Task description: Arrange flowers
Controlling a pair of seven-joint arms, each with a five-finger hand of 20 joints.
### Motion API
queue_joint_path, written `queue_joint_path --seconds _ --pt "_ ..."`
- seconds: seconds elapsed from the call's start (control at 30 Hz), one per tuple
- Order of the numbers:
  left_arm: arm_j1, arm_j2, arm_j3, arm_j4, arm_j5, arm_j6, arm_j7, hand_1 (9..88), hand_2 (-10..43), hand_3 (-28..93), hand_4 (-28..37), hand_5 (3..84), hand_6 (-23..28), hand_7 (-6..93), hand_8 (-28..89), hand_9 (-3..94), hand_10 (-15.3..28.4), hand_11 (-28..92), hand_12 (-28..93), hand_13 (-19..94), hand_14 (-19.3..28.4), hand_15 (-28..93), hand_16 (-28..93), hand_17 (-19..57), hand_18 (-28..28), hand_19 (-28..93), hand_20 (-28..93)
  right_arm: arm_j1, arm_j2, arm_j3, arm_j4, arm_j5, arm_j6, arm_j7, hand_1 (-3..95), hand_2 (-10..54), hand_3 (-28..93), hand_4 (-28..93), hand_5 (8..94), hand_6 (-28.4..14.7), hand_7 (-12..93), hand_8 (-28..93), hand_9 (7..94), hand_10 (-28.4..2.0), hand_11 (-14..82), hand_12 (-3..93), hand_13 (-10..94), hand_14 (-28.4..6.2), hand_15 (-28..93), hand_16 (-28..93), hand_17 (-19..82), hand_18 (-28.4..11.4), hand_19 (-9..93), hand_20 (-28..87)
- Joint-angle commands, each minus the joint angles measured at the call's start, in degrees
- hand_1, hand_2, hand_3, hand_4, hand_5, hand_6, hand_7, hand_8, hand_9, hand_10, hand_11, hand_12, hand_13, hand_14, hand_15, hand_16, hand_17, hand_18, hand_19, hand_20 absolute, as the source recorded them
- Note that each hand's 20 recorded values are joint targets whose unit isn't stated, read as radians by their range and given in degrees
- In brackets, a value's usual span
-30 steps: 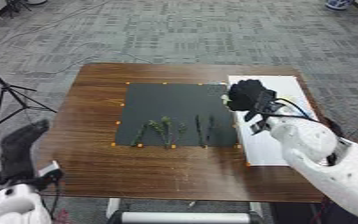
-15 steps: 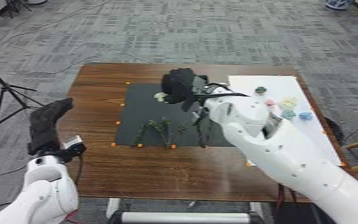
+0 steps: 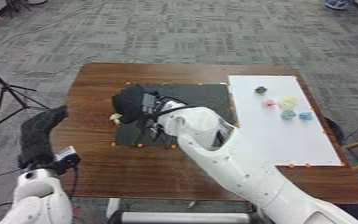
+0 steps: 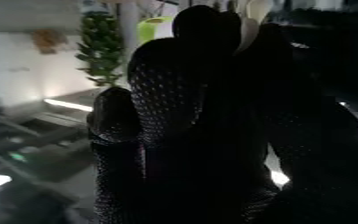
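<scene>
we have our right hand (image 3: 131, 106) over the black mat's (image 3: 209, 94) left edge, curled round a pale flower (image 3: 115, 118); our left hand (image 3: 39, 132) is at the table's (image 3: 104, 170) left edge, fingers loosely straight; pink (image 3: 269, 103), yellow (image 3: 287, 102), teal (image 3: 288, 114), blue (image 3: 305, 116) and dark flowers (image 3: 261, 90) lie on the white board (image 3: 286, 142)
</scene>
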Motion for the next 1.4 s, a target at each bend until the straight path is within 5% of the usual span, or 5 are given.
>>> queue_joint_path --seconds 0.03,0.2,0.57,1.4 --pt "1.47 -1.42 0.59 -0.72 4.39 -1.87 -2.73 39.9 19.5 72 -21.8 55.2 2.9 20.7 -6 50.1 13.1 23 9 36 13.6 15 -1 6.1 9.1 7 16 -1.8 -3.79 0.27 2.05 -9.17 0.91 -2.9 53.0 -6.1 60 -19 77.4 4.1 24 5 85.6 -7.8 21.3 31.8 88 -2.2 48 37 51 -14.2 87 44" --pt "2.07 -2.02 1.44 -1.57 4.16 -2.56 -2.75 40.5 17.3 73 -20.5 55.2 2.7 20.7 -5 49.8 13.0 23 10 36 13.5 15 -1 6.0 9.1 7 16 -3.1 -4.94 1.01 4.2 -17.3 3.48 -2.54 52.4 -6.3 61 -19 77.2 4.5 25 4 85.1 -7.7 20.7 32.4 88 -2.2 48 37 51 -14.2 87 44" --pt "3.91 -3.74 1.54 -4.56 4.46 -5.36 -1.6 33.7 2.0 73 -18.8 54.1 3.0 19.9 -11 48.6 13.3 23 10 35 13.9 15 -1 5.3 9.3 7 15 -4.5 -7.39 4.29 8.92 -24.94 5.56 0.33 51.5 -6.6 61 -18 77.3 4.8 25 3 84.3 -8.0 19.6 32.7 87 -2.6 49 37 51 -14.5 88 44" --pt "3.93 -4.07 1.37 -4.56 4.78 -5.62 -1.8 29.6 -2.4 73 -21.0 47.1 3.3 15.9 -10 41.7 12.6 18 8 28 11.4 7 0 4.0 8.1 4 15 -3.24 -6.0 2.27 10.33 -23.42 5.27 6.38 47.0 -7.7 61 -15 75.3 2.5 21 4 82.8 -9.7 23.6 24.5 87 -3.3 49 36 51 -15.7 88 44"
